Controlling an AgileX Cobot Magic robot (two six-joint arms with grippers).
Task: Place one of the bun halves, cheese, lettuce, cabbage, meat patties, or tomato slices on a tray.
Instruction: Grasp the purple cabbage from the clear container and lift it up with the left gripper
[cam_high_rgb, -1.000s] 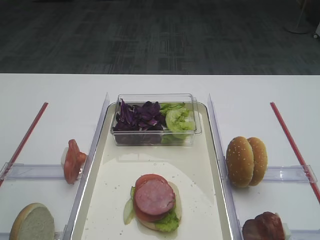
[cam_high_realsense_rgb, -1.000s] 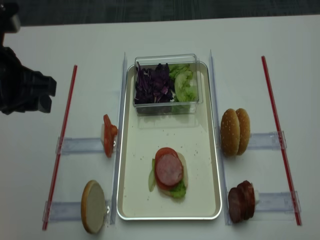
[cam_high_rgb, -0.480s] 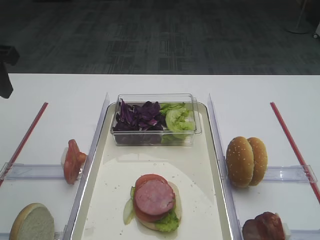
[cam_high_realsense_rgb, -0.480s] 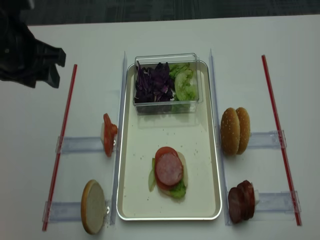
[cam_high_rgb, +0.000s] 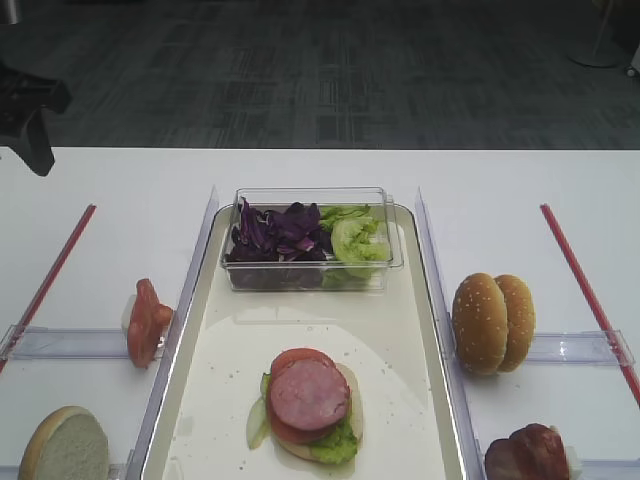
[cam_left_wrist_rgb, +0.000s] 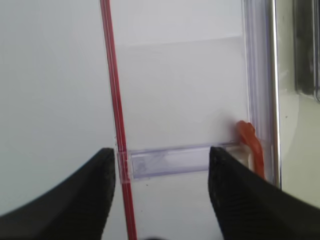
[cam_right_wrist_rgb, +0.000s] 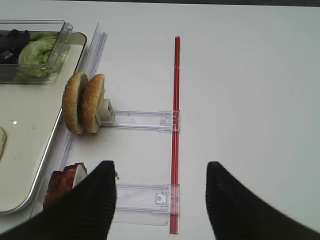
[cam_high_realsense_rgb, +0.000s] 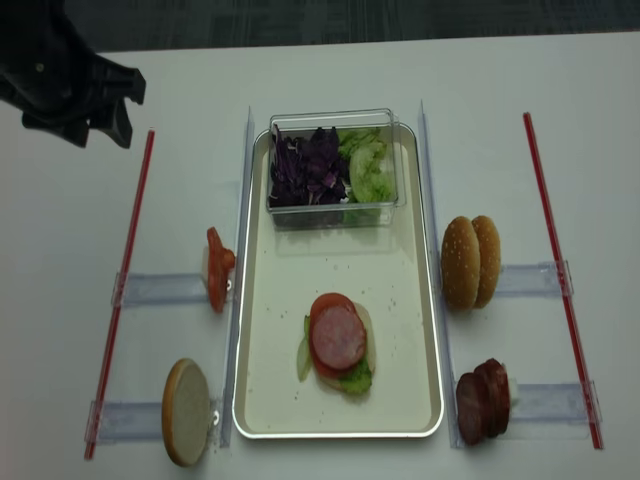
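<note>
The cream tray (cam_high_realsense_rgb: 400, 300) holds a stack topped by a pink meat patty (cam_high_realsense_rgb: 338, 338) over tomato, lettuce and a bun half. Purple cabbage (cam_high_realsense_rgb: 308, 165) and lettuce (cam_high_realsense_rgb: 370, 170) fill a clear box at the tray's far end. Two bun halves (cam_high_realsense_rgb: 470, 262) and meat patties (cam_high_realsense_rgb: 483, 400) stand on edge right of the tray. Tomato slices (cam_high_realsense_rgb: 217, 270) and another bun half (cam_high_realsense_rgb: 187, 412) stand left of it. My left gripper (cam_high_realsense_rgb: 100, 138) hovers open and empty at the far left, above the red strip. My right gripper (cam_right_wrist_rgb: 160, 167) is open and empty, right of the meat patties (cam_right_wrist_rgb: 62, 182).
Red strips (cam_high_realsense_rgb: 125, 280) (cam_high_realsense_rgb: 558, 270) run along both sides of the table. Clear plastic holders (cam_high_realsense_rgb: 160, 290) (cam_high_realsense_rgb: 530, 280) cross between the strips and the tray's side rails. The table's far edge (cam_high_rgb: 320, 148) borders dark carpet.
My left arm has moved away from the camera and rightward toward the red strip. Its jaws stay open. The food has not moved.
</note>
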